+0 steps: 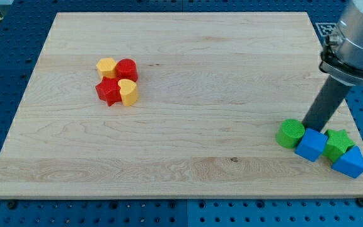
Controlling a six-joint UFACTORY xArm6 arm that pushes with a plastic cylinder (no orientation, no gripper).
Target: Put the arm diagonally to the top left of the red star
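The red star (108,91) lies on the wooden board (181,101) at the view's left, in a tight cluster. A yellow hexagon (106,66) is above it, a red round block (127,69) is up and to its right, and a yellow heart-like block (128,92) touches its right side. My tip (310,127) is far off at the view's right, its end hidden just behind the blue cube (311,144), next to the green round block (290,133).
A green star (338,142) and a blue triangular block (350,162) lie right of the blue cube near the board's right edge. The arm's grey body (358,31) hangs over the top right corner.
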